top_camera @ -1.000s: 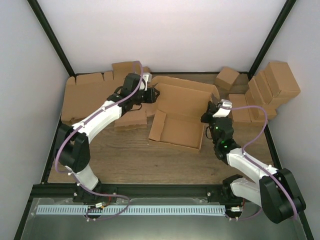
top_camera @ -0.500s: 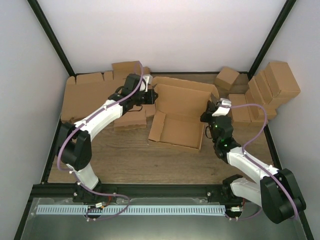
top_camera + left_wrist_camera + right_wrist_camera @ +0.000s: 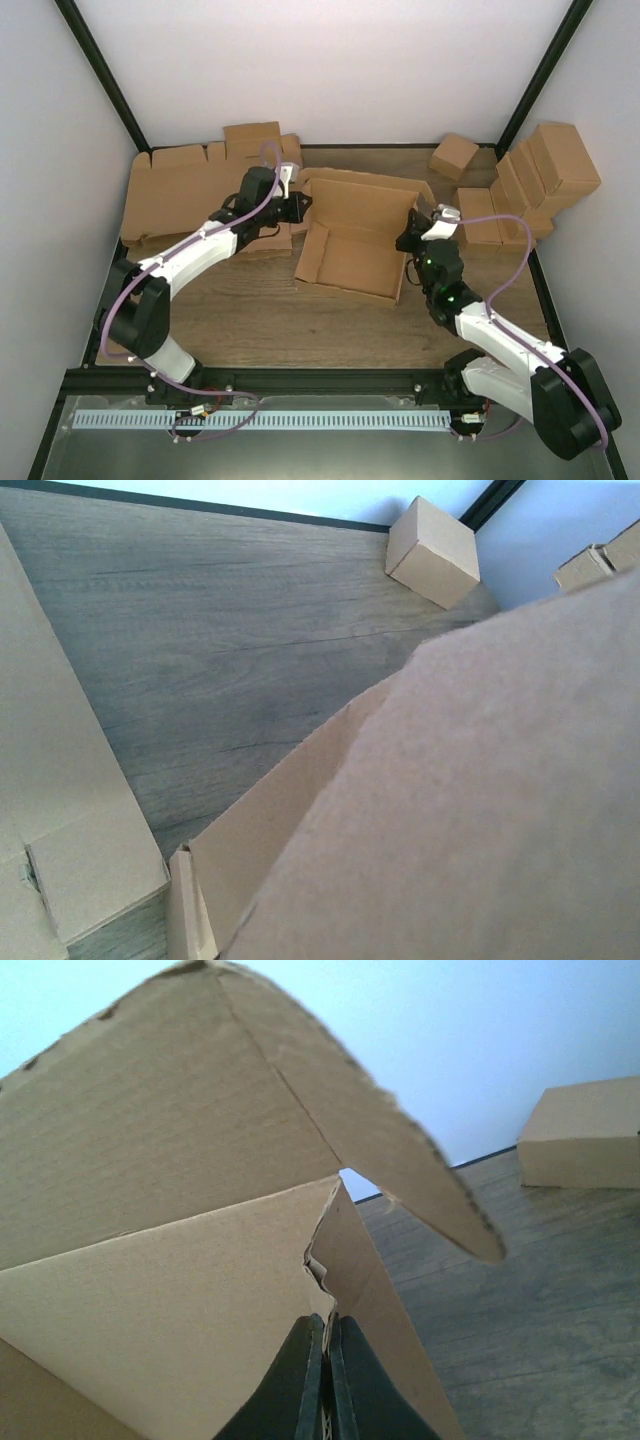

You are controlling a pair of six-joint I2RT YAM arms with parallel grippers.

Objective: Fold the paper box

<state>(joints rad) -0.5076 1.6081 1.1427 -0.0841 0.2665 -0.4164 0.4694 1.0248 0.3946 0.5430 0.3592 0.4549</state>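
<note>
Sitting mid-way across the wooden table (image 3: 250, 320), the shallow brown cardboard paper box (image 3: 355, 240) looks light and thin-walled, stiff along its creases yet easily bent or torn, so holds belong on wall edges near folds. The right end effector (image 3: 324, 1330) is clenched on its right wall edge. Whether the left end effector (image 3: 298, 207), by the rear-left corner, grips anything I cannot tell.

Left gripper (image 3: 299, 207) probably at left side of paper box (image 3: 360, 242)
</note>
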